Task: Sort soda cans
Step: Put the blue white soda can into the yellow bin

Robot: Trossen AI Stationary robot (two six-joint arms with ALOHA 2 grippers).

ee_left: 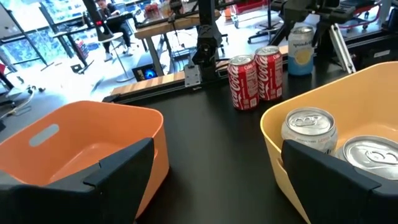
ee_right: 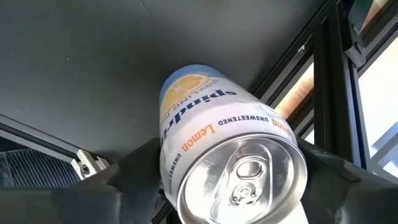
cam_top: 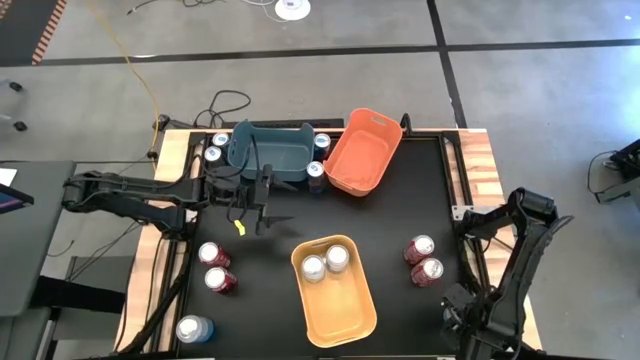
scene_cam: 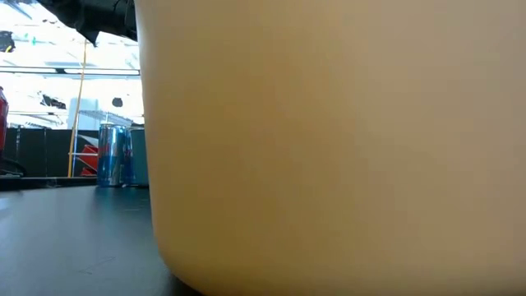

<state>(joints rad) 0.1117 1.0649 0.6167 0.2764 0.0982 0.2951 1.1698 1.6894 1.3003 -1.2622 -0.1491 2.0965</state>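
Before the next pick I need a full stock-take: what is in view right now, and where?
teal bin: one, far side, left of centre
orange bin: one, far side, beside the teal bin
yellow-orange bin: one, near centre
dark blue cans: four; two at the teal bin's left end, two between the teal and orange bins
red cans: four; two left of the yellow-orange bin, two right of it
silver cans: two, inside the yellow-orange bin
pale blue can: one, near left corner
lemon can: one, pale, near right edge
person: one, seated in the room behind
left gripper: open, empty, before the teal bin
right gripper: around the lemon can
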